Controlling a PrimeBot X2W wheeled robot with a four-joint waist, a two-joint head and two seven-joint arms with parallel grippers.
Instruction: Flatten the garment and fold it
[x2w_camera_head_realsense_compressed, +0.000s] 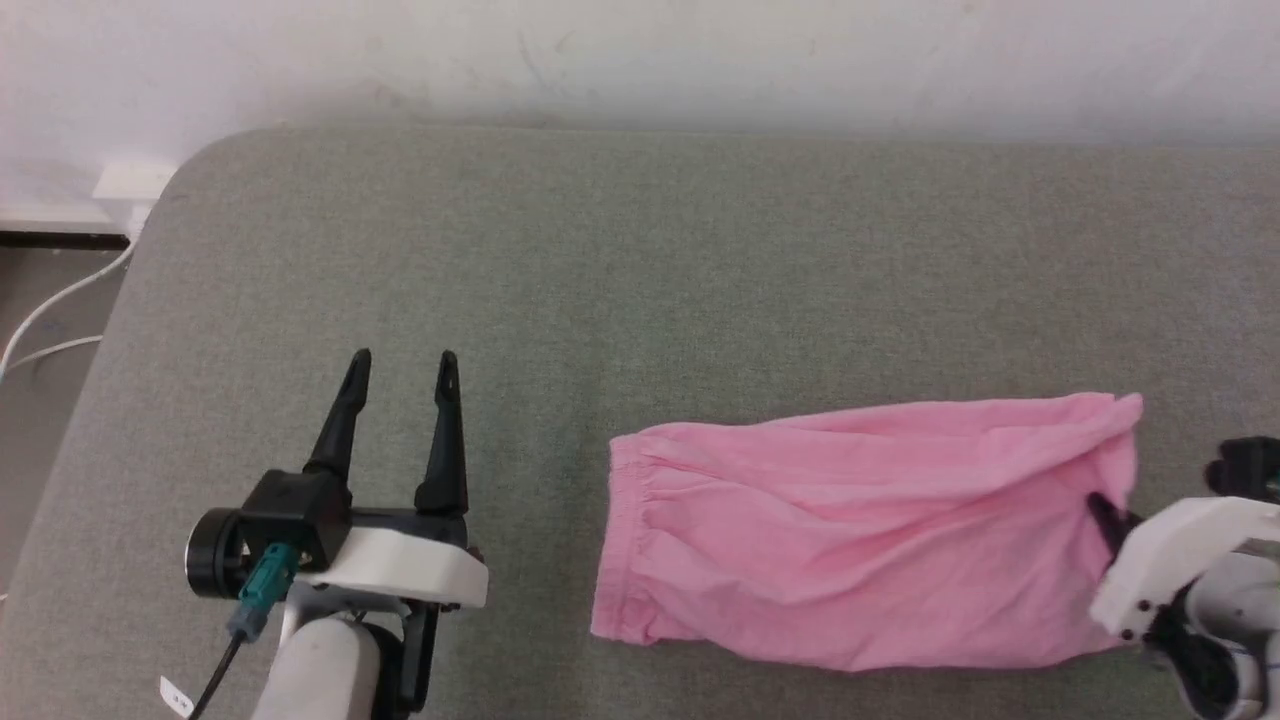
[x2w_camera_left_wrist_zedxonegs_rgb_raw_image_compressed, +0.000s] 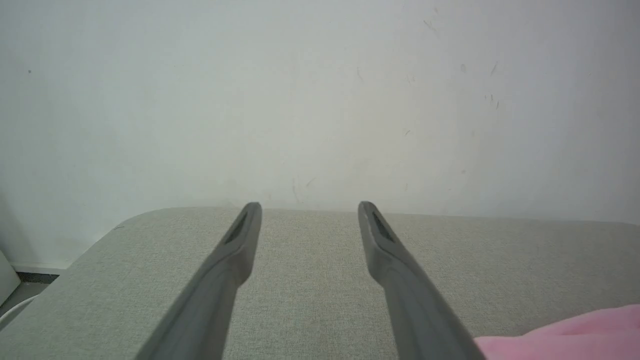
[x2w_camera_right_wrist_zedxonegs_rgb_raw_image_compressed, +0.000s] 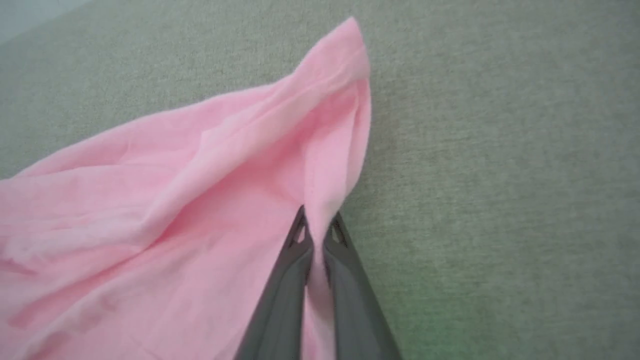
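The light pink garment lies spread on the grey-green padded surface, right of centre, its gathered band at the left end. My right gripper is at the garment's right edge, shut on a pinch of the cloth. In the right wrist view the two dark fingers squeeze a fold of the garment between their tips. My left gripper hovers open over bare surface, well left of the garment. In the left wrist view its fingers stand apart, with a pink corner of the garment at lower right.
A white wall runs along the far side of the surface. The surface's rounded corner is at the upper left, with a white cable and floor beyond its left edge. Bare surface stretches behind the garment.
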